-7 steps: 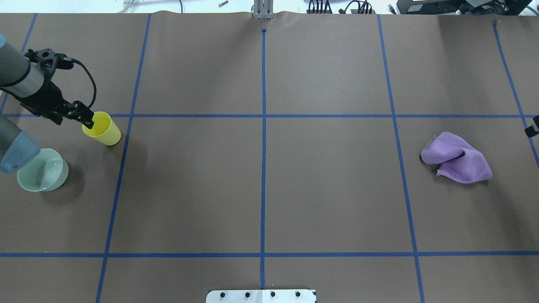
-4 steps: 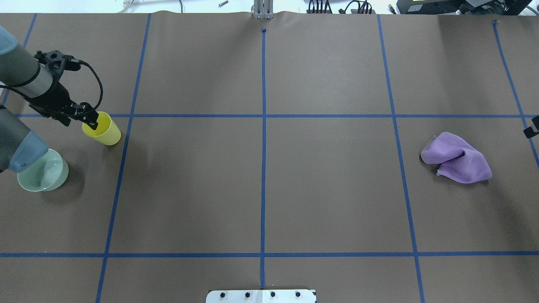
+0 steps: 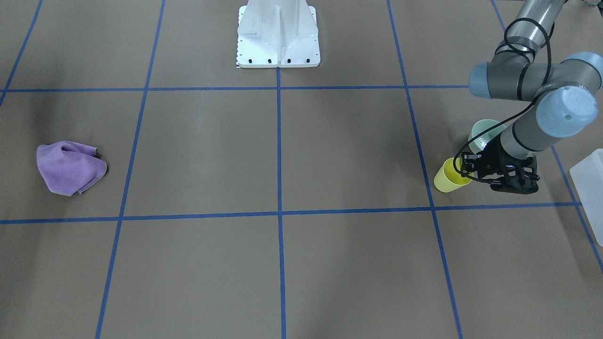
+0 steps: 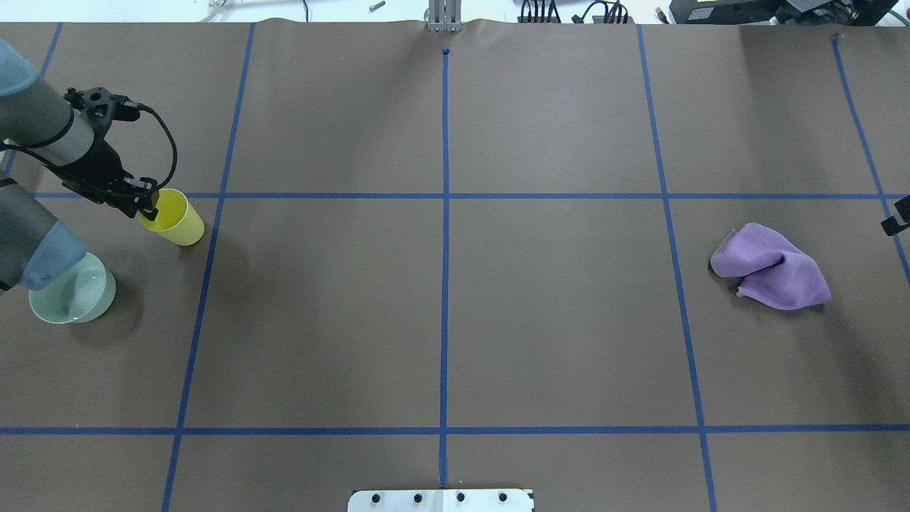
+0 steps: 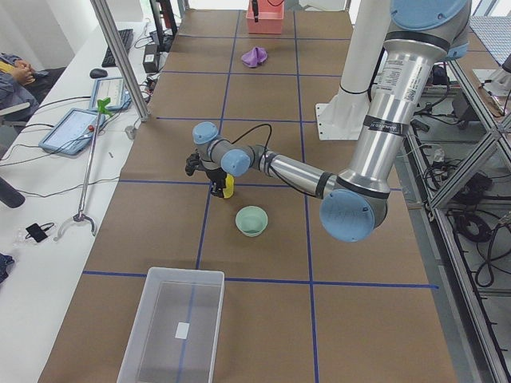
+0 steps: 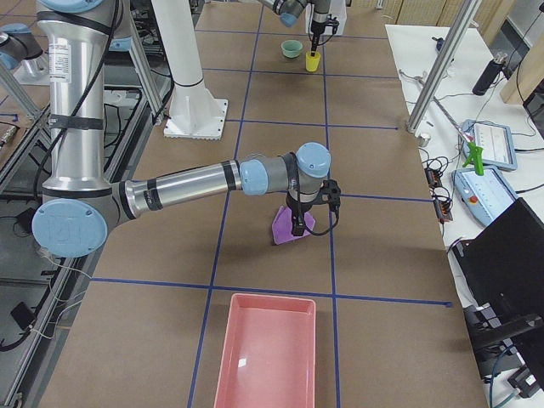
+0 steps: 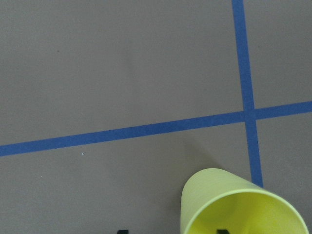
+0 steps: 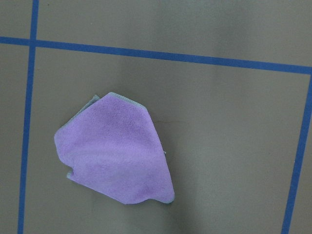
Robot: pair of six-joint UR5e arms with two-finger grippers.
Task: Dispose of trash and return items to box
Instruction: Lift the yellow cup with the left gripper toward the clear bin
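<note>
The yellow cup (image 4: 178,222) stands upright at the table's left, also in the left wrist view (image 7: 243,204). My left gripper (image 4: 148,206) is closing at its rim. One finger is inside the cup and the other outside, straddling the wall. The mint-green bowl (image 4: 75,295) sits nearer the robot, partly under the left arm's elbow. The translucent box (image 5: 180,319) stands on the table's left end. My right gripper (image 6: 297,223) hovers over the purple cloth (image 4: 771,267). It is open.
A pink tray (image 6: 268,357) lies at the table's right end. The white robot base (image 3: 278,37) stands at the middle of the near edge. Blue tape lines grid the brown table. The box's corner shows in the front view (image 3: 591,183).
My left wrist has come down slightly at the cup's rim. The cup, the bowl and the cloth have not moved.
</note>
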